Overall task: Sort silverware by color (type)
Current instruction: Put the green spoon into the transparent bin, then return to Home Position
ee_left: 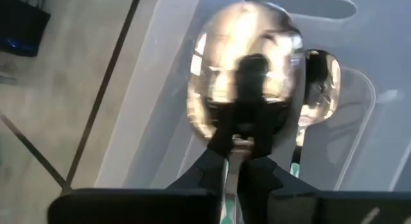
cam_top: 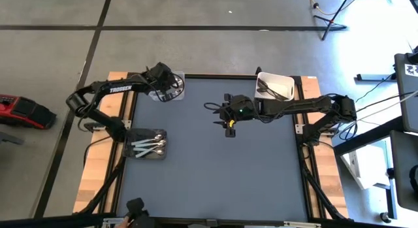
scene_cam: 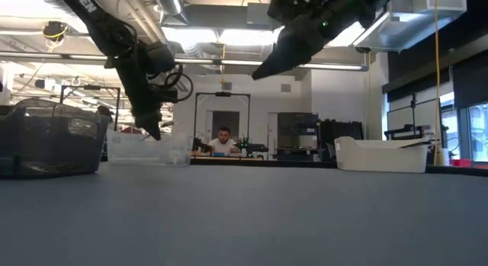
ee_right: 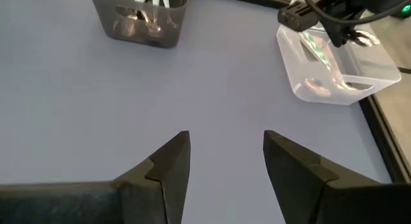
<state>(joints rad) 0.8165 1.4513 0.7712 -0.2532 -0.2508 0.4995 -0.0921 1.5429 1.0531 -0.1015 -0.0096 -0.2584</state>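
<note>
Over the clear bin (cam_top: 171, 86), the left hand (ee_left: 234, 153) is clamped on a shiny spoon (ee_left: 247, 63); lower it before release so it lands beside the spoon already inside. The left wrist view shows this grip. Right hand (ee_right: 225, 156): fingers apart, mid-worktop (cam_top: 215, 169).

Left claw (cam_top: 171, 86) pinched nearly closed; right claw (ee_right: 225, 161) partly open, raised.
</note>
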